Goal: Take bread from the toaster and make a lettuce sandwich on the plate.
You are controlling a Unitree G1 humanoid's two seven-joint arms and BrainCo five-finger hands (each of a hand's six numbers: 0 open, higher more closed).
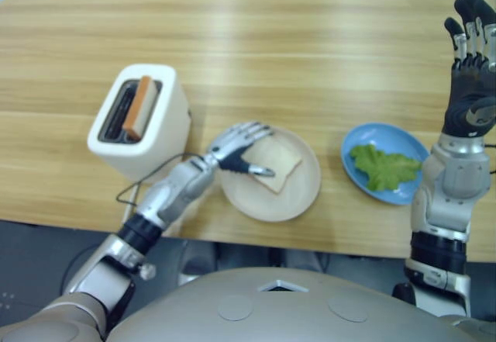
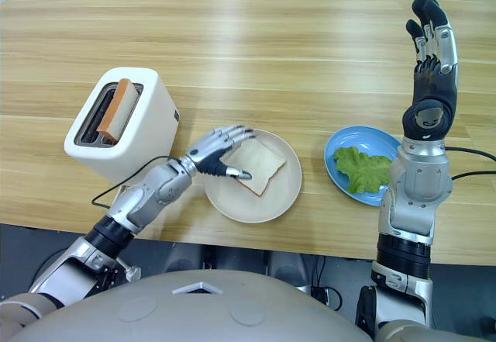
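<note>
The left hand (image 1: 236, 150) is loosely spread over the beige plate (image 1: 271, 202). Its fingers and thumb are just over the left corner of the bread slice (image 1: 279, 165), which lies flat there. Just to the left, a second slice (image 1: 139, 103) stands in the white toaster (image 1: 155, 133).

In the right eye view, the right hand (image 2: 430, 70) is raised upright with straight fingers, holding nothing. Below it a lettuce leaf (image 2: 360, 169) lies on the blue plate (image 2: 364, 135). Both plates sit near the front edge of the table (image 2: 271, 47), with broad bare wood beyond.
</note>
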